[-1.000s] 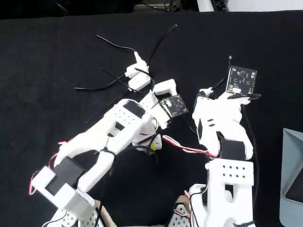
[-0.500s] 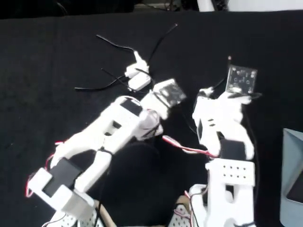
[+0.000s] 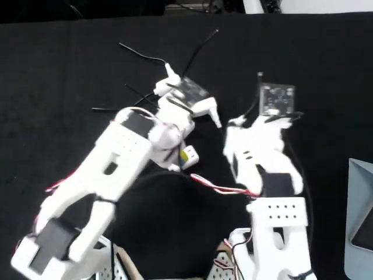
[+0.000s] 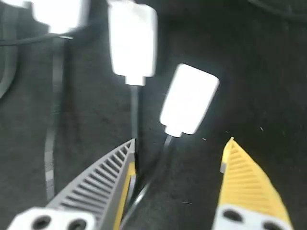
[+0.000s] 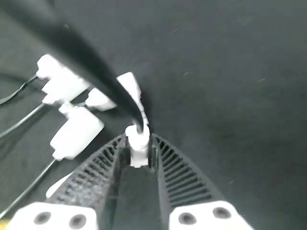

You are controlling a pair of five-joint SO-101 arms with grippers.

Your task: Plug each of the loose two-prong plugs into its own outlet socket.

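So the small white two-prong plug (image 5: 137, 149) is clamped in the right gripper (image 5: 139, 140), ready for plugging. The left gripper (image 4: 181, 143) is moving up with fingers spread near a white rectangular plastic block (image 4: 188, 105).

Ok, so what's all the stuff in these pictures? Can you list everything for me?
held plug: one, white, pinched in the right arm's gripper, with a black cord running off it.
loose white pieces: at least four, white, bunched together on the cloth; I can't tell which are plugs and which are sockets.
black cords: several, black, fanning out from the bunch.
cloth: one, black, covering the table.
grey container: one, grey, at the table's right edge, partly cut off.
left gripper: one, yellow and pale fingers, open, with one piece's cord lying between them.
right gripper: one, black fingers, shut on the held plug.
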